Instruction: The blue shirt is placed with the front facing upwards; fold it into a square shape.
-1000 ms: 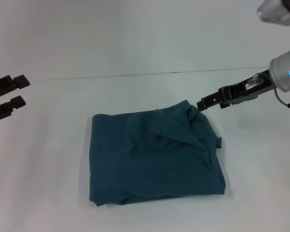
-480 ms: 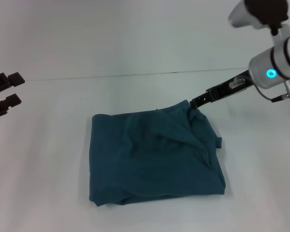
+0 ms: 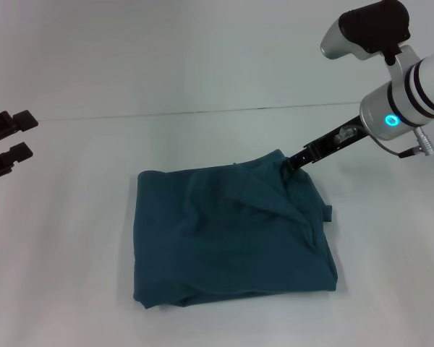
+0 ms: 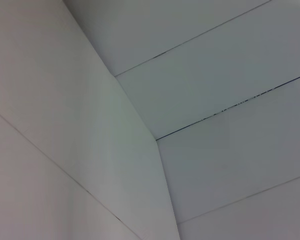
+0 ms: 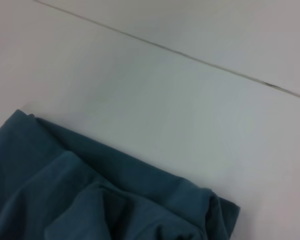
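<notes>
The right gripper [image 3: 292, 160], right of centre, is at the far right corner of the blue shirt [image 3: 231, 235]; whether it clamps the cloth cannot be told. The shirt lies folded mid-frame on the white table [image 3: 72, 289]. The left gripper [image 3: 11, 137] hangs spread open at the left edge.

White cylindrical forearm with black rings near the wrist and a glowing cyan dot on its side. Black cap on a grey-white elbow housing above. Thin dark cable looping beneath the wrist, metal plug at its end. Slim black right gripper [image 3: 293, 160], silver fitting at its base. Black, blocky, two-pronged left gripper [image 3: 9, 142], matt finish.
</notes>
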### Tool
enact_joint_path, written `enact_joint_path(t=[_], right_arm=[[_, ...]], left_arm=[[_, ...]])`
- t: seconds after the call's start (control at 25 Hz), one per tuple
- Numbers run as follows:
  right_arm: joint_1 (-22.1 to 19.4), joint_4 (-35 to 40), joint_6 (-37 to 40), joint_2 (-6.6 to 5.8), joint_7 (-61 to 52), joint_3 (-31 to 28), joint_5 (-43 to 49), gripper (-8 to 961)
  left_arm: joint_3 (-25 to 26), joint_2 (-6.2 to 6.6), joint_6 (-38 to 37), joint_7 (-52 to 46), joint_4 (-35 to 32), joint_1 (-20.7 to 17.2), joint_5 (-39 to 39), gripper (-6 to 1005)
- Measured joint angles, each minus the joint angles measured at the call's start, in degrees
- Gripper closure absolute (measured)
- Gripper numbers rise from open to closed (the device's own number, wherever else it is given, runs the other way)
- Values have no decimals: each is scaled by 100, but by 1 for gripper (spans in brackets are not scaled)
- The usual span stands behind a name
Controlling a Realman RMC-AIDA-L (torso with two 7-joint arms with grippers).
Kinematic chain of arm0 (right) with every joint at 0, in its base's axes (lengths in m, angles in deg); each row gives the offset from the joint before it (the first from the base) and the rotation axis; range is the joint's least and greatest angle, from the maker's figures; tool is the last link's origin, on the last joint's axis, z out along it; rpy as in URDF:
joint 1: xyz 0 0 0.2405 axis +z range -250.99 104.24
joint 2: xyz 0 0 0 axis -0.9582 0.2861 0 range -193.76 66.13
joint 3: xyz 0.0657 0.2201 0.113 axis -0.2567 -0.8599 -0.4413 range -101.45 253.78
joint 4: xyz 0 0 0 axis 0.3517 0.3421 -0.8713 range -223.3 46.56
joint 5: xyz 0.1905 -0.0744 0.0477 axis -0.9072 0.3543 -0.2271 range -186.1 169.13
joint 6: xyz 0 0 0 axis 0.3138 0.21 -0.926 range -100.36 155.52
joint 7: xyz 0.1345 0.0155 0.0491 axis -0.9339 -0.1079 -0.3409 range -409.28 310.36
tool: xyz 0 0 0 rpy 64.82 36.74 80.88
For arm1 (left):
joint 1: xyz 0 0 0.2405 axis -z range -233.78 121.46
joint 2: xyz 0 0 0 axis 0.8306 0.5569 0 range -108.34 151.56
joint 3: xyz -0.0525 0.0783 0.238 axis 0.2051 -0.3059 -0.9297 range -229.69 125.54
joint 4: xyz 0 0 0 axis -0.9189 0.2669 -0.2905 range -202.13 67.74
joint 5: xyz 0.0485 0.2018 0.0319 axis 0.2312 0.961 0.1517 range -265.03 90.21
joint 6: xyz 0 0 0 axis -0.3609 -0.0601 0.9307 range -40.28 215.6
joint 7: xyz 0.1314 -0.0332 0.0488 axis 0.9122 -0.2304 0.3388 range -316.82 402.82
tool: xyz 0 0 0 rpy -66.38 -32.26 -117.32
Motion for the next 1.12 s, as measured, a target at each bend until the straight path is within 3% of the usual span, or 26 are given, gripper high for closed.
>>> enact_joint_path(t=[0.88, 1.12], right_arm=[[180, -406, -313, 135, -611, 33, 489, 87], [181, -654, -1010, 290, -661, 36, 516, 87]], left_arm=[[2, -33, 4, 41, 62, 22, 0, 245], [-23, -46, 53, 47, 104, 45, 0, 245]])
